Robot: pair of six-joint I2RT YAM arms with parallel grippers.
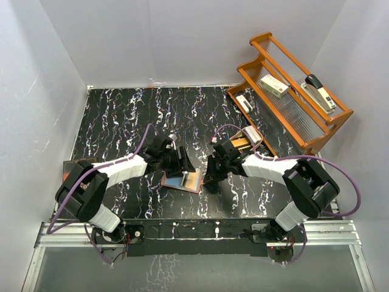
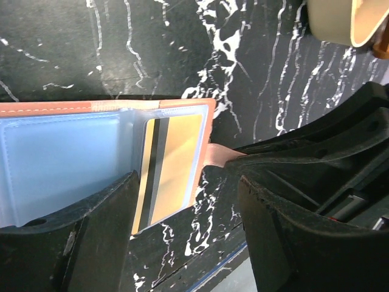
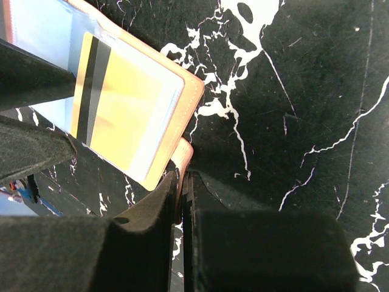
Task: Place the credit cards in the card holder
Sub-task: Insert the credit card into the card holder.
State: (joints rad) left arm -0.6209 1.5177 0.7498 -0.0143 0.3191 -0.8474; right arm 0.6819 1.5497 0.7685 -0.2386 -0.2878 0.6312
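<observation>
The reddish-brown card holder [image 1: 173,180] [image 2: 109,106] [image 3: 196,91] lies open on the black marble table between the arms. An orange-gold credit card [image 1: 192,179] [image 2: 173,164] [image 3: 121,103] with a dark stripe sits partly in its right clear pocket, its left end sticking out. Light blue [image 2: 61,164] shows behind the left clear pocket. My left gripper [image 1: 181,163] [image 2: 188,243] is open, its fingers [image 2: 103,237] straddling the card's protruding end. My right gripper [image 1: 209,173] [image 3: 185,188] is shut on the holder's snap tab [image 2: 216,155] [image 3: 184,152].
A wooden rack [image 1: 292,97] holding a stapler [image 1: 320,91] and small boxes stands at the back right. A tan dish [image 1: 246,141] [image 2: 340,21] lies just behind the right gripper. A dark booklet [image 1: 76,164] lies at the left edge. White walls enclose the table.
</observation>
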